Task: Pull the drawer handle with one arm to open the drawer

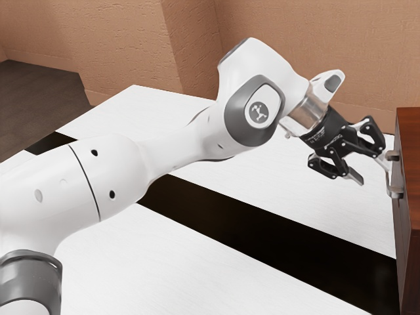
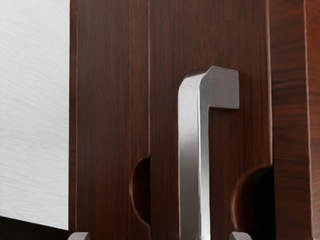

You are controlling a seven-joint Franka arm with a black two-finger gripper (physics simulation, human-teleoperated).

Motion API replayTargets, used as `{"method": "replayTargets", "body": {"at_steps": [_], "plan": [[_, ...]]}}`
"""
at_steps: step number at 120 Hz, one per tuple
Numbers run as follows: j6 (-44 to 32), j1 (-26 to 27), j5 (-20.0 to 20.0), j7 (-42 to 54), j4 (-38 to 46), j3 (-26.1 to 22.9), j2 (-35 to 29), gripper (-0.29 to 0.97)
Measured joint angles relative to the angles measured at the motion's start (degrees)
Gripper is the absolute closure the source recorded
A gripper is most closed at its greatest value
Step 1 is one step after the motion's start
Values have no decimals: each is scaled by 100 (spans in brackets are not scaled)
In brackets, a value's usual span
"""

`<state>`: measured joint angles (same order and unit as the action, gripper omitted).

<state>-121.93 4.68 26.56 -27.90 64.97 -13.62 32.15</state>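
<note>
A dark wooden drawer cabinet stands at the exterior view's right edge. A silver bar handle sticks out of its front. My black gripper hangs a short way to the left of the handle, pointing at it, open, with nothing between its fingers. In the wrist view the drawer front is close ahead and the handle runs between my two grey fingertips. The fingers are apart from the handle.
The white table carries a broad black stripe running across it under the arm. Tan walls rise behind. The cabinet's side fills the lower right corner of the exterior view.
</note>
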Motion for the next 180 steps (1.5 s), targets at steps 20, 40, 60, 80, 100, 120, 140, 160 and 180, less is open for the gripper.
{"method": "replayTargets", "body": {"at_steps": [20,40,60,80,100,120,140,160,180], "plan": [[12,54,12,28,-28,0,69,38],[7,101,34,34,-43,10,135,42],[14,73,36,32,-13,36,94,45],[38,34,34,32,30,53,61,46],[135,32,30,28,142,189,-43,46],[309,30,37,23,217,293,-168,46],[428,5,41,15,471,357,-376,46],[480,-15,47,16,772,421,-666,46],[504,-76,44,16,951,438,-792,46]]}}
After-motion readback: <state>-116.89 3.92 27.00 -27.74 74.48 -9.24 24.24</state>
